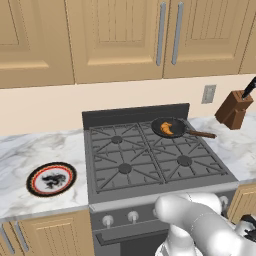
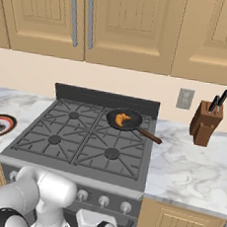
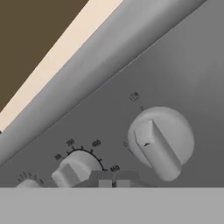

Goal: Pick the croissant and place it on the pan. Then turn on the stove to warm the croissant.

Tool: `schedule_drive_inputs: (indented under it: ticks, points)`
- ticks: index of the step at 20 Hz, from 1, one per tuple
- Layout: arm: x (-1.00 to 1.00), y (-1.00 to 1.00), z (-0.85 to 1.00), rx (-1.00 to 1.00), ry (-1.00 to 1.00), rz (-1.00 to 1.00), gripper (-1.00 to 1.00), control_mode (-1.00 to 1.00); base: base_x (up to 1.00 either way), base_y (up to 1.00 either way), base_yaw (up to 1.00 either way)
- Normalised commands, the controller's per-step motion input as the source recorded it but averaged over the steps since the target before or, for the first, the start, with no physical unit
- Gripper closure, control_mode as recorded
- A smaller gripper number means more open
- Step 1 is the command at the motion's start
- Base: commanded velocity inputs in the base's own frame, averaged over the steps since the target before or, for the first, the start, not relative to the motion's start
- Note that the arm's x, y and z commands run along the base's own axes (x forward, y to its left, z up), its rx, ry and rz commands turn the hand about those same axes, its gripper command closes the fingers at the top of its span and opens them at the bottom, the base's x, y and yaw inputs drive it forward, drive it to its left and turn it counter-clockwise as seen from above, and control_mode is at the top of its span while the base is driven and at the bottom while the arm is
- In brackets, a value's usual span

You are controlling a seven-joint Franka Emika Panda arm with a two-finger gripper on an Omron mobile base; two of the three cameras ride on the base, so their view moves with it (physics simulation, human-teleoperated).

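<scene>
**A:** Knobs are sitting right in front of your hand. Going left to right in the hand view, you are looking at a sliver of one knob at the far left, then the temperature dial (image 3: 75, 168) with numbers round it just above your fingertips, then the big silver knob (image 3: 160, 142) up and to the right of them, its ridge slanting.

**B:** And what is the gripper (image 3: 113, 183) doing?

**A:** Its fingers are pressed together with nothing pinched between them, and they are sitting just below the dial, not yet on any knob as far as I can judge.

**B:** Where is the croissant?

**A:** You are finished with that part. The croissant (image 1: 168, 128) is lying inside the pan (image 1: 170, 128), on the far right burner of the stove (image 1: 155, 157), well above and beyond your hand, with the pan's handle pointing right. The plate (image 1: 51, 178) on the counter to the left is carrying no pastry.

**B:** So you are saying the step in hand is the stove.

**A:** Yes, I am reading it that way. Your next move is calling for picking the knob that feeds the pan's burner, which I cannot tell from these views, then spreading the fingers, straddling its ridge, closing and twisting.
</scene>
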Motion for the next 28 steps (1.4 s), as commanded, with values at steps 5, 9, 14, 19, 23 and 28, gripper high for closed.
schedule_drive_inputs:
  ticks: [5, 9, 14, 19, 23, 28]
  points:
    - [0.00, -0.09, 0.24, 0.00, -0.06, 0.00, 1.00, -1.00, 0.00, 0.00, 0.00]
    - [0.15, 0.00, 0.26, 0.00, 0.00, 0.00, 1.00, -1.00, 0.00, 0.00, 0.00]
    - [0.14, -0.01, 0.03, 0.00, 0.05, 0.00, 1.00, -1.00, 0.00, 0.00, 0.00]
    - [0.02, -0.04, -0.04, 0.00, 0.19, 0.00, 1.00, -1.00, 0.00, 0.00, 0.00]
    - [0.01, 0.00, -0.33, -0.03, 0.27, 0.00, 1.00, -1.00, 0.00, 0.00, 0.00]
    - [0.01, -0.18, -0.48, -0.01, 0.23, -0.03, 1.00, -1.00, 0.00, 0.00, 0.00]
